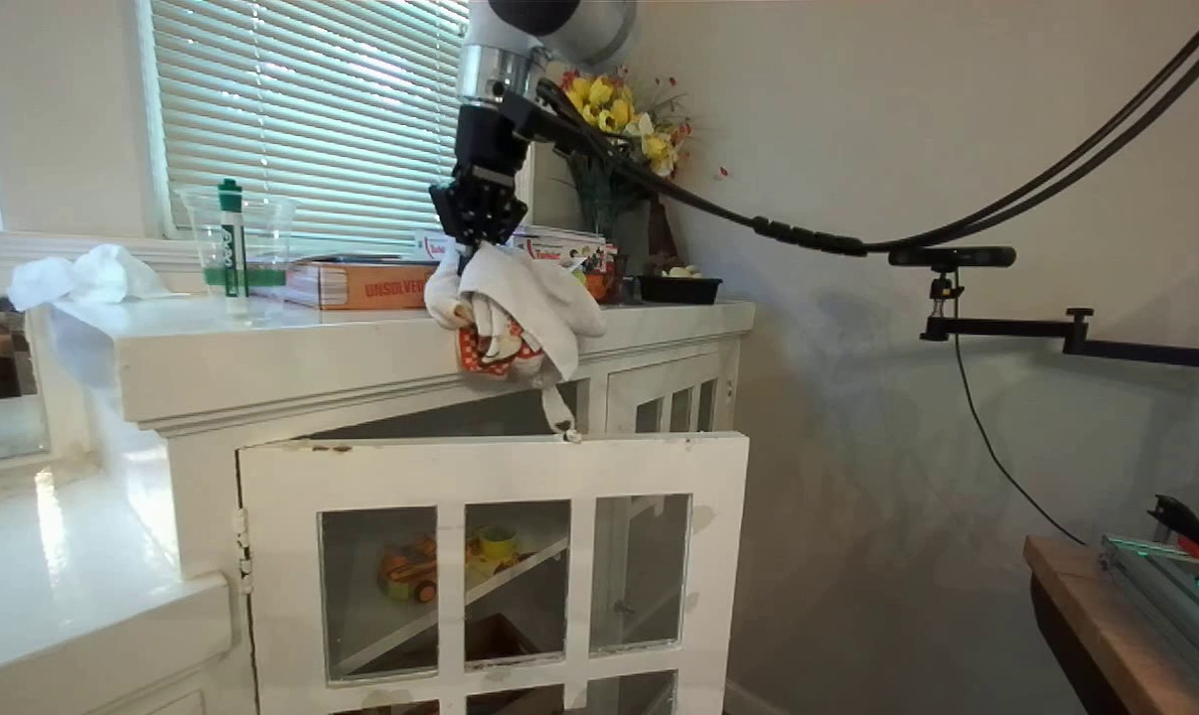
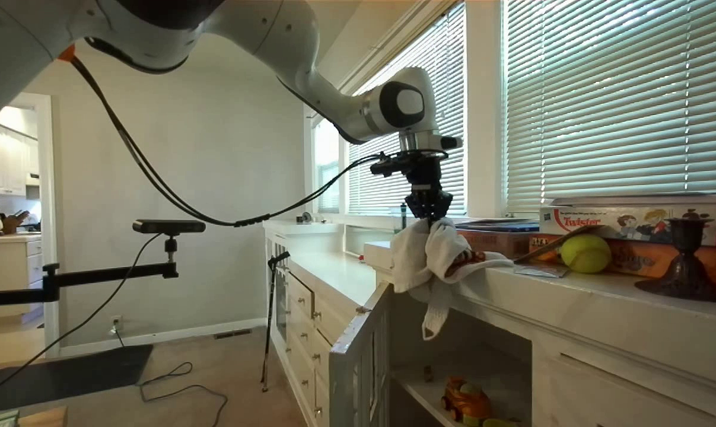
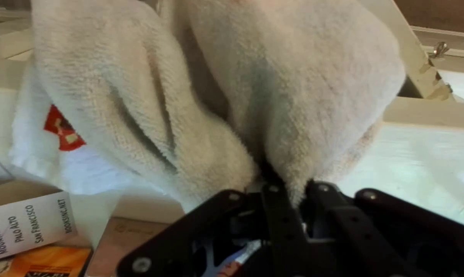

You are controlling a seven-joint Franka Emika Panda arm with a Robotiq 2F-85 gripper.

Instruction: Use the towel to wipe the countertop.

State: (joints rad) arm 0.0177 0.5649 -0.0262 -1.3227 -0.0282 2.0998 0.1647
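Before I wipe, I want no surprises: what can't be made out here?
Gripper: towel folds hide its tips in an exterior view.
Countertop behind the towel: blocked by it in both exterior views.
Towel's print: mostly lost in folds, in all views.
Arm: base cut off by an exterior view's edge.

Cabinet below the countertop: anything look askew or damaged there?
Yes. The cabinet door stands open, and paint looks chipped along its top edge. The towel dangles past the front edge of the countertop near it, so a snag seems possible.
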